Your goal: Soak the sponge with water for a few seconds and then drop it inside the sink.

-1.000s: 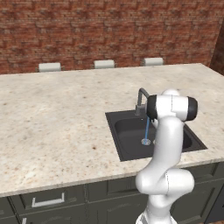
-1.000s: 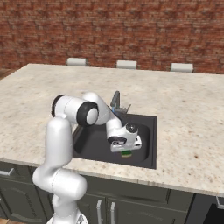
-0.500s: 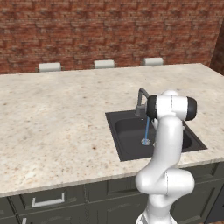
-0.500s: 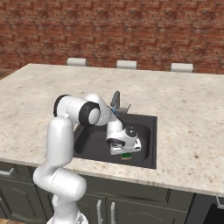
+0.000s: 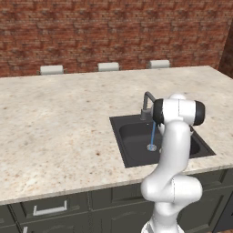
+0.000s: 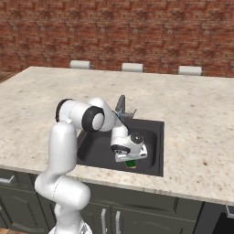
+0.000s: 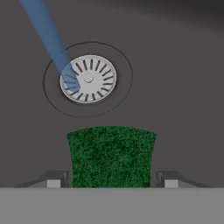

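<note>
1. My gripper (image 7: pixel 112 183) hangs low over the sink (image 6: pixel 153 130), at centre frame in the right base view, the sponge (image 7: pixel 111 157) between my fingertips (image 7: pixel 53 183), green face up.
2. My fingers look wide open; whether they pinch the sponge I cannot tell.
3. The water (image 7: pixel 50 41) runs from the upper left onto the drain (image 7: pixel 88 78), missing the sponge.
4. I judge we're at the drop; it isn't lying on the sink floor yet.
5. The sponge's yellow layer is hidden.
</note>
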### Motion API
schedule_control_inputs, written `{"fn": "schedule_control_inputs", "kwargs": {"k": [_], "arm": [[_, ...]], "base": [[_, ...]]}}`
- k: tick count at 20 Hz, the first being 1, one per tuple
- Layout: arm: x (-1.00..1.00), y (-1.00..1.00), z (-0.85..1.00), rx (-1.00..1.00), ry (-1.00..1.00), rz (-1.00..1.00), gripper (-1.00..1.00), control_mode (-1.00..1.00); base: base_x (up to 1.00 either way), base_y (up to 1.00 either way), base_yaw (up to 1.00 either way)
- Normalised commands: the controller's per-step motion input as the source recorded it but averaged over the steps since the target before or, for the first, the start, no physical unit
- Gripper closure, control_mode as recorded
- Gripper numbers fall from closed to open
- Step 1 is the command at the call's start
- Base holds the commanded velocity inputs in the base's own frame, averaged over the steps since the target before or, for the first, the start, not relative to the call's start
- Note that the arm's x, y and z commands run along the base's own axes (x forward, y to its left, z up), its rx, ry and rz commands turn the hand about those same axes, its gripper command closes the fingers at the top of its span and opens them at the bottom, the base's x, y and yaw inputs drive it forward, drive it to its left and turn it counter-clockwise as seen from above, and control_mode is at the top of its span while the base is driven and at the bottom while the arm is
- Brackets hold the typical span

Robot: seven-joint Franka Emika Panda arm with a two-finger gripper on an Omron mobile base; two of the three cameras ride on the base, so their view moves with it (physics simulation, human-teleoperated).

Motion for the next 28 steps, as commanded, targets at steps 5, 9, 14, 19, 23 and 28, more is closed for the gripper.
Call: {"fn": "schedule_control_inputs", "kwargs": {"k": [5,9,14,19,23,28], "arm": [[-0.03,0.00,0.45,-0.04,0.00,0.00,-1.00,-1.00],[-0.26,-0.01,0.52,-0.01,0.00,0.00,-1.00,-1.00],[-0.45,-0.11,0.59,0.00,-0.01,-0.01,-1.00,-1.00],[-0.49,-0.13,0.64,0.00,-0.03,-0.04,-1.00,-1.00],[-0.25,0.00,0.69,-0.07,0.00,-0.08,-1.00,-1.00],[-0.15,0.00,0.89,-0.16,0.00,-0.11,-1.00,-1.00]], "base": [[0.00,0.00,0.00],[0.00,0.00,0.00],[0.00,0.00,0.00],[0.00,0.00,0.00],[0.00,0.00,0.00],[0.00,0.00,0.00]]}}
